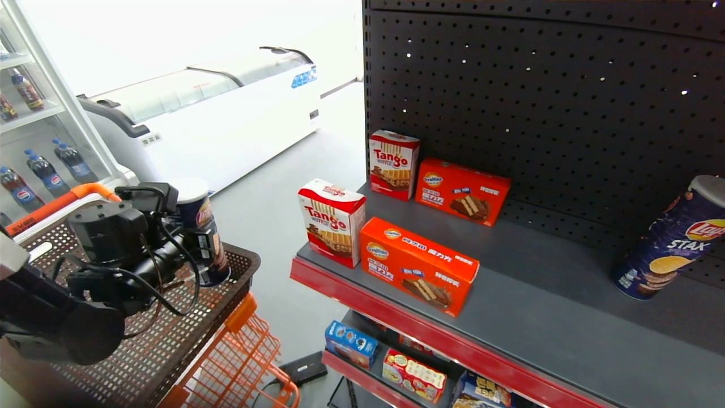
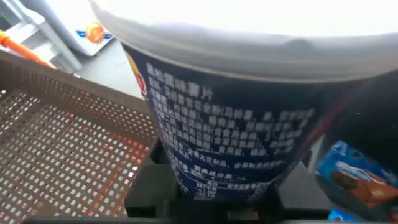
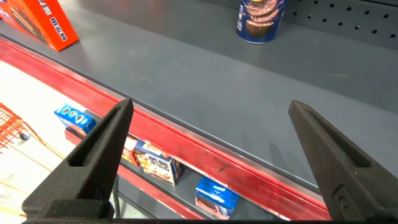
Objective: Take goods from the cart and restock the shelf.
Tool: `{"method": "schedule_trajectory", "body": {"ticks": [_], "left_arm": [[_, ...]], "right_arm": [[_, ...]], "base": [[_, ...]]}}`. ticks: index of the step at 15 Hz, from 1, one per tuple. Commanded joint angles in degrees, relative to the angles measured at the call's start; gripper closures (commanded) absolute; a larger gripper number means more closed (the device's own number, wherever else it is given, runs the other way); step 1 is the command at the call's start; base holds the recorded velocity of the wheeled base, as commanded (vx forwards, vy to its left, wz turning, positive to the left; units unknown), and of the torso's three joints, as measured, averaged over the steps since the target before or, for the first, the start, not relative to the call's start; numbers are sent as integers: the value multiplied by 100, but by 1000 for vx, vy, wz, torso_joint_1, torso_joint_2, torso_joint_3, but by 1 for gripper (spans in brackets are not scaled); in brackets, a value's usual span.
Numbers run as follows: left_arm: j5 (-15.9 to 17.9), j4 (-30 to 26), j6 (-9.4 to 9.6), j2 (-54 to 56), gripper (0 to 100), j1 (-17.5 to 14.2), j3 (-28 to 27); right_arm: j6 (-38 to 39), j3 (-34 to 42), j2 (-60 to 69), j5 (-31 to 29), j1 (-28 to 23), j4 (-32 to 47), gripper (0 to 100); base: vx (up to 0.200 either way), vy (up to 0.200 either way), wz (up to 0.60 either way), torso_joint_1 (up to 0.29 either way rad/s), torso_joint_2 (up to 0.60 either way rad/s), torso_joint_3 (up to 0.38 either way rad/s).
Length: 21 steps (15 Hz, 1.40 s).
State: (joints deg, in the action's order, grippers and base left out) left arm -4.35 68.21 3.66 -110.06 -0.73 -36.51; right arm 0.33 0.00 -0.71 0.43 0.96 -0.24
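My left gripper is shut on a dark blue chip can with a white lid, holding it upright above the brown mesh cart basket. In the left wrist view the can sits between that gripper's fingers. My right gripper stands open with nothing in it, over the front edge of the grey shelf. On the shelf are two red-and-white wafer boxes, two orange boxes and another blue chip can leaning at the pegboard.
An orange cart frame hangs under the basket. The lower shelf holds small boxes. A white chest freezer and a drinks fridge stand behind. Bare shelf space lies between the front orange box and the shelved can.
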Motion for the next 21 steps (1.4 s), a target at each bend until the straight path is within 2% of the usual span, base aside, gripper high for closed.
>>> {"method": "schedule_trajectory", "body": {"ticks": [1, 2, 5, 6, 9, 11, 14, 15, 16, 17, 18, 19, 20, 21], "left_arm": [[506, -1371, -14, 1637, 100, 310, -93], [664, -1749, -5, 2129, 100, 460, -128], [708, -1881, -41, 2524, 100, 750, -102], [752, -2303, -58, 2832, 100, 811, -84], [1156, -3569, -41, 3860, 100, 1093, 56], [1191, -4017, -41, 4396, 100, 1356, 197], [1209, -4263, -67, 4423, 100, 1796, 267], [1297, -4263, -181, 4423, 100, 2042, 285], [1587, -4254, -348, 4423, 100, 2218, 329], [1745, -4263, -383, 4414, 100, 2165, 434], [1745, -4254, -357, 4379, 100, 2165, 505], [1789, -4201, -208, 4273, 100, 2270, 663], [1789, -4184, 30, 4203, 100, 2481, 742], [1798, -4175, 135, 4203, 100, 2613, 821]], "right_arm": [[2, 0, 0, 1, 0, -2, 0], [2, 0, 0, 1, 0, -2, 0], [2, 0, 0, 1, 0, -2, 0], [2, 0, 0, 1, 0, -2, 0], [2, 0, 0, 1, 0, -2, 0], [2, 0, 0, 1, 0, -2, 0], [2, 0, 0, 1, 0, -2, 0], [2, 0, 0, 1, 0, -2, 0], [2, 0, 0, 1, 0, -2, 0], [2, 0, 0, 1, 0, -2, 0], [2, 0, 0, 1, 0, -2, 0], [2, 0, 0, 1, 0, -2, 0], [2, 0, 0, 1, 0, -2, 0], [2, 0, 0, 1, 0, -2, 0]], "base": [[0, 0, 0, 0, 0, 0], [0, 0, 0, 0, 0, 0], [0, 0, 0, 0, 0, 0], [0, 0, 0, 0, 0, 0], [0, 0, 0, 0, 0, 0], [0, 0, 0, 0, 0, 0], [0, 0, 0, 0, 0, 0], [0, 0, 0, 0, 0, 0], [0, 0, 0, 0, 0, 0], [0, 0, 0, 0, 0, 0], [0, 0, 0, 0, 0, 0], [0, 0, 0, 0, 0, 0], [0, 0, 0, 0, 0, 0], [0, 0, 0, 0, 0, 0]]}}
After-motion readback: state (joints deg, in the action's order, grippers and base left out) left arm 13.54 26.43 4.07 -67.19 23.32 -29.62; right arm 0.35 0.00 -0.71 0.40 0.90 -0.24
